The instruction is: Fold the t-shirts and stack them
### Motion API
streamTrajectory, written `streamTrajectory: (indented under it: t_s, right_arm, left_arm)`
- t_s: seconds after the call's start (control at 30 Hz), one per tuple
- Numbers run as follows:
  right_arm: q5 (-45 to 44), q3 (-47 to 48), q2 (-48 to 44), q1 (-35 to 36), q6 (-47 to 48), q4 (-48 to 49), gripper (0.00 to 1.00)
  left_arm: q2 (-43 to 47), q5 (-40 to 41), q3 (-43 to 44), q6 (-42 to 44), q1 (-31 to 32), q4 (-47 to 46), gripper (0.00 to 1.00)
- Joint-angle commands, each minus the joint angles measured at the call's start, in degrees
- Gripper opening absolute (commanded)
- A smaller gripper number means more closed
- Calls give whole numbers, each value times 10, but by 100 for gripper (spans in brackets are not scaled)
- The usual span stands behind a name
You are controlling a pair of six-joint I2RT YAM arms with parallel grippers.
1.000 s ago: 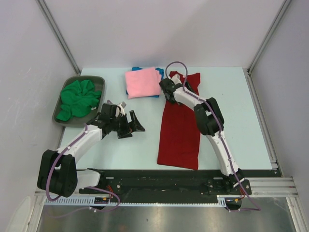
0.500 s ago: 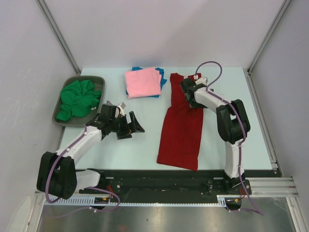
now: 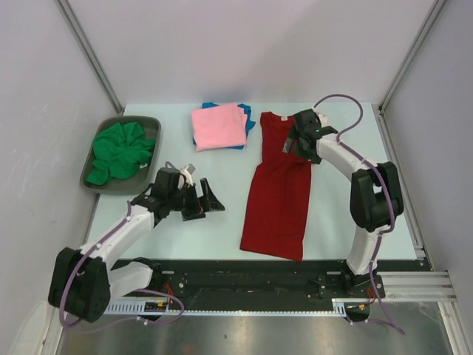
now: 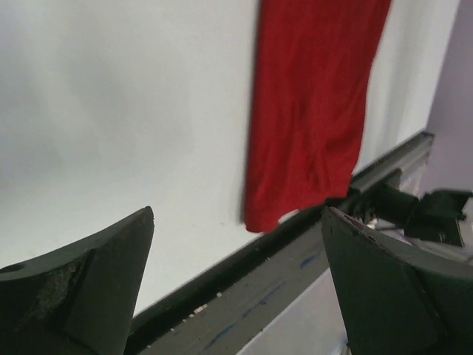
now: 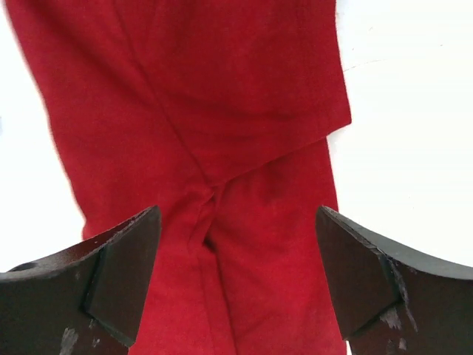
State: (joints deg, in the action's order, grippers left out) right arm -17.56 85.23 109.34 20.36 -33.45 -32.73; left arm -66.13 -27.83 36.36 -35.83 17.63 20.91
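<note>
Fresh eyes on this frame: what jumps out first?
The dark red shirt is laid out long, just right of the middle of the table. The right gripper is over the shirt's far end, jaws wide apart and holding nothing. Next come the pink shirt, folded on top of a blue shirt at the far edge, and the green shirt, bunched up in the grey tray at far left.

The blue t-shirt (image 3: 250,120) lies mostly hidden under the pink t-shirt (image 3: 219,126).

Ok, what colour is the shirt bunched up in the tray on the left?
The bunched shirt is green, clearest in the top external view.
</note>
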Motion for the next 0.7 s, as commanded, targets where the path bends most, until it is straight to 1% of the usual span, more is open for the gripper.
streamTrajectory:
  t_s: [0.0,0.03,0.07,0.1,0.13,0.17,0.2,0.23,0.27,0.33,0.43,0.57,0.67]
  right_arm:
    - [108,-29,-72,2,0,22,90]
    - [98,-37,-83,6,3,18,91]
    - [91,-65,-96,10,5,18,91]
    - [86,-84,-132,16,2,22,92]
    - [82,-109,-149,17,-2,30,93]
    - [84,-152,-175,17,-6,49,93]
    - [91,-175,-196,12,-8,57,93]
    - [106,-194,-238,9,-14,63,94]
    - [115,-223,-257,7,-15,68,93]
    - [132,-243,-306,10,-18,72,94]
    - [126,-263,-342,18,-17,57,94]
    - [129,-281,-403,21,-13,43,94]
    - [127,-292,-430,21,-8,33,94]
  left_arm:
    - [75,-16,-44,-86,64,-61,100]
    - [85,0,-52,-100,78,-74,100]
    - [98,8,-63,-123,112,-82,100]
    - [101,22,-66,-134,130,-84,100]
    - [101,48,-68,-143,169,-90,100]
    - [93,61,-73,-159,187,-94,100]
    - [86,73,-75,-169,205,-96,100]
    - [78,91,-78,-179,238,-112,100]
    - [53,96,-88,-193,254,-126,100]
    - [25,107,-93,-208,296,-154,99]
    - [-39,131,-94,-222,332,-182,100]
    - [-113,146,-89,-230,348,-206,100]
    - [-181,144,-75,-229,352,-242,100]
